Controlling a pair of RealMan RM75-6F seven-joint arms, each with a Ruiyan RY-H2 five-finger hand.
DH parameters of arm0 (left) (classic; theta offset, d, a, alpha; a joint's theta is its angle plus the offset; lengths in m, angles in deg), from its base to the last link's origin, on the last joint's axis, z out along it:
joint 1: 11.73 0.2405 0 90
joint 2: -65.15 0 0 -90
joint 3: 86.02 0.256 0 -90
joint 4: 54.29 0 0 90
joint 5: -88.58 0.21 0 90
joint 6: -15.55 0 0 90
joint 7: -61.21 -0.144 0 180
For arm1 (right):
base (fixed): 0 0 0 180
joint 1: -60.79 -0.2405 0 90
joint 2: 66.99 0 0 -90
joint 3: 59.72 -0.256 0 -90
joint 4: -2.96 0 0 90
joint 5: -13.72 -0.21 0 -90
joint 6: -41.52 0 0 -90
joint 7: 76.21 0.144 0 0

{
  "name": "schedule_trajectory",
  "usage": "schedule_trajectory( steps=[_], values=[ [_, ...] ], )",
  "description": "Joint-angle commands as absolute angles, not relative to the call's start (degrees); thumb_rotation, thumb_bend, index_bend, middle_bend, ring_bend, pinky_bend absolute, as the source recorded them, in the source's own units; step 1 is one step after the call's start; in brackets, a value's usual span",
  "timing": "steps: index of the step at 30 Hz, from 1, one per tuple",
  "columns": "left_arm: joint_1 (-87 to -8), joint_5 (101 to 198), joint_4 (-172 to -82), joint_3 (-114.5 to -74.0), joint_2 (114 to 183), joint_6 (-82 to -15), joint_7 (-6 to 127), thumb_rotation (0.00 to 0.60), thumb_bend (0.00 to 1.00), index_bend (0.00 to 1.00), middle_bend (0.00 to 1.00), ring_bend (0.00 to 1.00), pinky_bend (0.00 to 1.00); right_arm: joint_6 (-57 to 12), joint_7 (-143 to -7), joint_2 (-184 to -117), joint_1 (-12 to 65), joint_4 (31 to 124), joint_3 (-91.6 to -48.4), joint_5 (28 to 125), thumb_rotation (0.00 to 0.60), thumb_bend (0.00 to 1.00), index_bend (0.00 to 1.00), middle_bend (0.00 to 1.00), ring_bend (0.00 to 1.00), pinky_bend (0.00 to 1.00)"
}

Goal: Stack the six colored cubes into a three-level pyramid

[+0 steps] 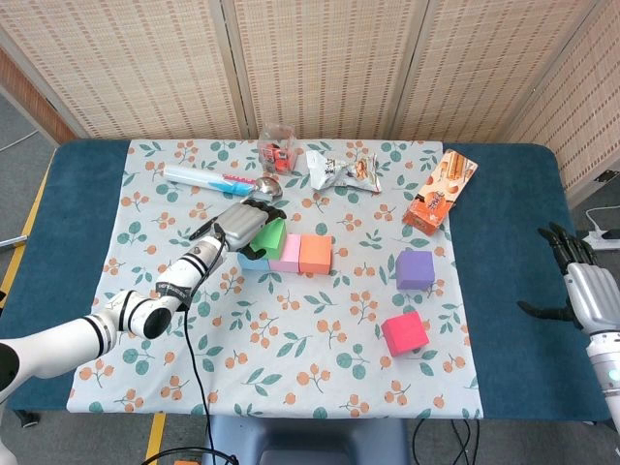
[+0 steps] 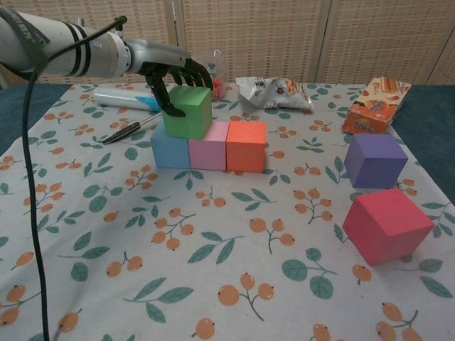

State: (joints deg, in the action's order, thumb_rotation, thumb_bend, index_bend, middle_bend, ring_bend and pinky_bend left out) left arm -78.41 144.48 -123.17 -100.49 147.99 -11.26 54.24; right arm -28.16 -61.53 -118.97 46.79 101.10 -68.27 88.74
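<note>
A blue cube [image 2: 169, 150], a pink cube [image 2: 207, 145] and an orange cube [image 2: 246, 146] stand in a row on the floral cloth. On top sits a green cube [image 1: 274, 239] [image 2: 190, 112], astride the blue and pink ones. My left hand [image 1: 242, 223] [image 2: 167, 64] grips it, fingers curled over its top rear edge and thumb against its front face. A purple cube [image 1: 415, 269] [image 2: 375, 160] and a magenta cube [image 1: 404, 333] [image 2: 387, 224] lie apart to the right. My right hand [image 1: 581, 281] hangs open beyond the table's right edge, seen only in the head view.
Behind the row lie a black-handled metal scoop, a white tube [image 1: 208, 178], a clear jar [image 1: 277, 148], a snack bag [image 1: 344, 170] and an orange biscuit box [image 1: 441, 192]. Bare cloth [image 2: 213, 270] stretches in front of the cubes.
</note>
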Motion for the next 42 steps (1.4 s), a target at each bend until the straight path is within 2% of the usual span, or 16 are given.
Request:
schedule_trajectory(
  steps=[1,7,14,20,42],
  values=[
    [-78.1,145.1,-121.9,-100.4,149.5,-13.4,54.9,0.600,0.33,0.31,0.33,0.25,0.18,-28.0,-61.4,-119.0,46.8,101.0,-68.3,88.8,0.600,0.02,0.00,0.04,0.00,0.07],
    [-78.1,142.8,-124.0,-100.6,148.7,-15.7,54.2,0.600,0.33,0.37,0.42,0.32,0.19,-27.9,-61.1,-119.2,46.8,100.6,-68.3,88.9,0.600,0.02,0.00,0.04,0.00,0.07],
    [-79.7,135.5,-127.6,-99.2,147.3,-16.0,50.3,0.600,0.33,0.37,0.40,0.33,0.20,-27.6,-61.1,-119.3,46.6,100.5,-68.3,89.1,0.600,0.02,0.00,0.04,0.00,0.07],
    [-80.5,133.2,-127.7,-98.1,147.7,-17.2,48.4,0.600,0.32,0.36,0.39,0.33,0.20,-27.6,-61.2,-119.2,46.6,100.6,-68.4,89.0,0.600,0.02,0.00,0.04,0.00,0.07],
    [-81.0,130.8,-127.8,-96.7,149.0,-21.1,45.3,0.600,0.33,0.35,0.38,0.31,0.20,-27.1,-61.6,-119.1,46.6,100.7,-68.4,88.6,0.600,0.02,0.00,0.04,0.00,0.07]
  ],
)
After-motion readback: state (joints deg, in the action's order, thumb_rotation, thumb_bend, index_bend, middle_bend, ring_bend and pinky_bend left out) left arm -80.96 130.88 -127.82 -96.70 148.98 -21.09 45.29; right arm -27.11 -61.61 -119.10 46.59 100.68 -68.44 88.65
